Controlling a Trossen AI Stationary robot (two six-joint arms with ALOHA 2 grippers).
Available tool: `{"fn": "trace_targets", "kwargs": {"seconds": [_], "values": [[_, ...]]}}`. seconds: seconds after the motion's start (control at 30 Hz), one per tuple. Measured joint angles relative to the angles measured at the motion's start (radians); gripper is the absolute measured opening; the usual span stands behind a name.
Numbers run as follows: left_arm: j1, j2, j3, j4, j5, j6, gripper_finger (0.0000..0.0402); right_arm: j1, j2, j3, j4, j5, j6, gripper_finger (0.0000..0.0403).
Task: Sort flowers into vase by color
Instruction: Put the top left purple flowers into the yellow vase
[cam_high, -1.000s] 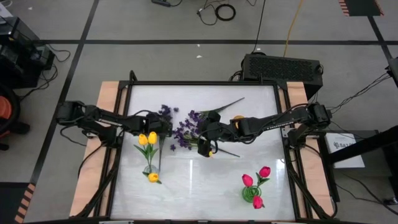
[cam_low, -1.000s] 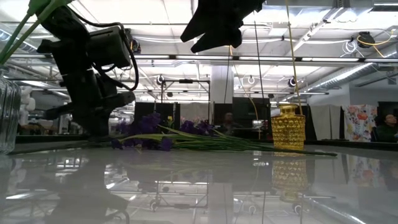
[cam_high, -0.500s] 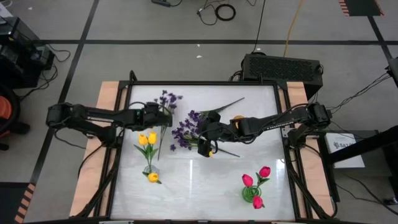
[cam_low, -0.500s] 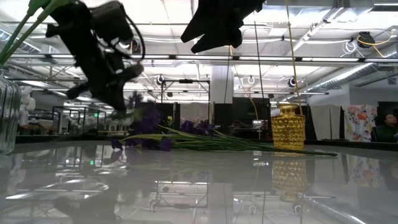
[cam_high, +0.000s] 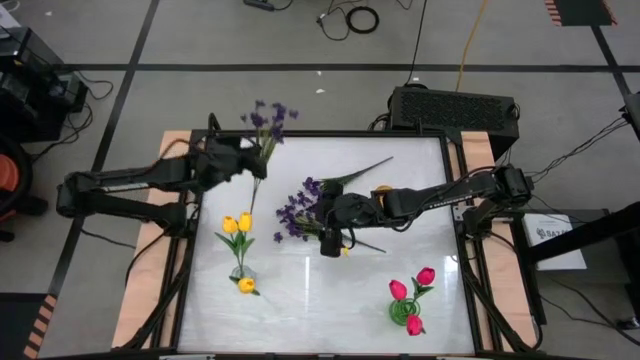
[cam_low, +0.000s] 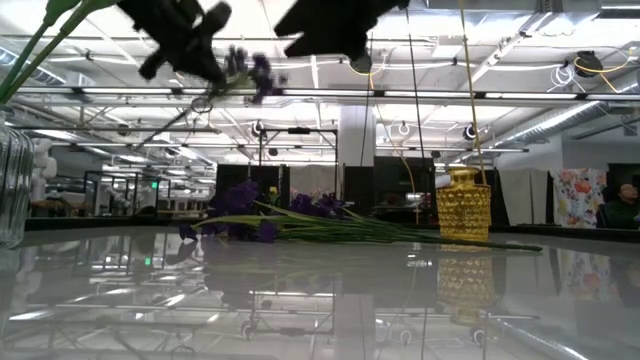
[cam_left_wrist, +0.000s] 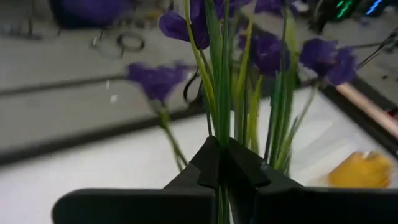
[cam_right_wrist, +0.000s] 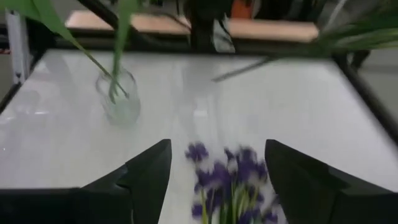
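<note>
My left gripper (cam_high: 249, 160) is raised over the table's far left and is shut on a purple sprig (cam_high: 266, 118). The sprig's blossoms (cam_low: 250, 70) are high above the table. My right gripper (cam_high: 330, 243) hangs open over mid-table. Its fingers stand on either side of the purple flowers (cam_right_wrist: 229, 182) below without touching them. That purple bunch (cam_high: 298, 212) lies flat on the table, stems pointing to the far right. Yellow tulips (cam_high: 238, 224) stand in a clear glass vase (cam_high: 243, 276). Pink tulips (cam_high: 412, 283) stand in a green vase (cam_high: 404, 312). My left gripper pinches the purple sprig's bundle of green stems (cam_left_wrist: 221, 134) between its two fingers, below the blossoms. The sprig is lifted clear of the table. Its blossoms rise beyond the fingertips and its lower stem (cam_high: 256, 192) trails back under the gripper.
A yellow patterned vase (cam_low: 463, 205) stands at the far right of the table, partly under my right arm in the high view (cam_high: 382, 189). Wooden rails (cam_high: 172, 160) run along both table sides. Bare white tabletop (cam_high: 320, 300) lies between the two near vases.
My left gripper has risen and pulled back toward the table's far left corner, tipping upward as it went. It has carried the purple sprig up from beside the purple bunch, clear of the table. My right gripper has stayed where it was, still open.
</note>
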Motion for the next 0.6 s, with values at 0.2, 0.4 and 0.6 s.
{"fn": "trace_targets", "kwargs": {"seconds": [0.2, 0.4, 0.6], "values": [[0.006, -0.025, 0.162, 0.030, 0.009, 0.210, 0.0015, -0.070, 0.000, 0.000, 0.204, -0.116, -0.161, 0.0251], [0.005, -0.024, 0.257, 0.221, 0.166, 0.391, 0.0015, -0.182, 0.000, 0.000, 0.449, -0.294, -0.100, 0.0251], [0.005, -0.014, 0.270, 0.411, 0.410, 0.486, 0.0015, -0.252, 0.000, 0.003, 0.668, -0.382, -0.025, 0.0251]]}}
